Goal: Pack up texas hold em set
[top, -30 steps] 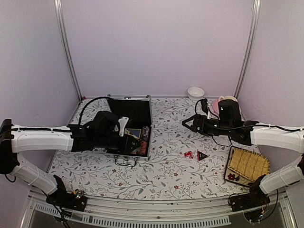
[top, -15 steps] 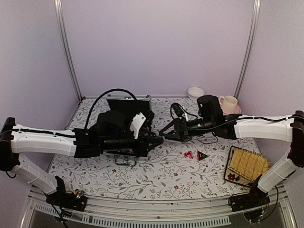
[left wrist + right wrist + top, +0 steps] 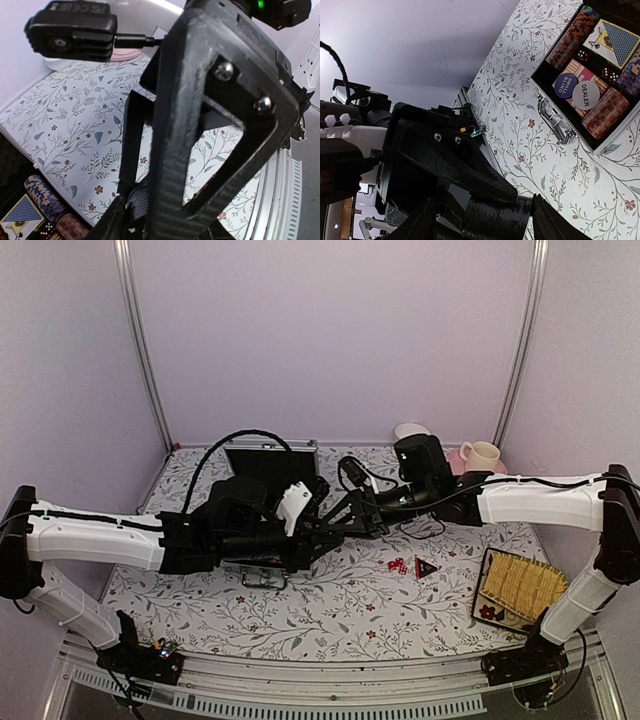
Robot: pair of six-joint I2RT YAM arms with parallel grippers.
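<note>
- Briefcase (image 3: 290, 462) lies open left of centre on the table (image 3: 350, 612), lid raised. The right wrist view shows chip stacks (image 3: 568, 39) and cards (image 3: 614, 44) seated in its tray.
- Left gripper (image 3: 322, 532) hangs at the case's right edge. Its jaws are partly spread.
- Right gripper (image 3: 350, 520), fingers spread and holding nothing, crowds the same spot. We cannot tell whether the two touch. We judge a clash between them the chief hazard.
- Red dice (image 3: 397, 565) and triangular marker (image 3: 425, 567) lie loose, apart from the case. A knocked arm could scatter them.
</note>
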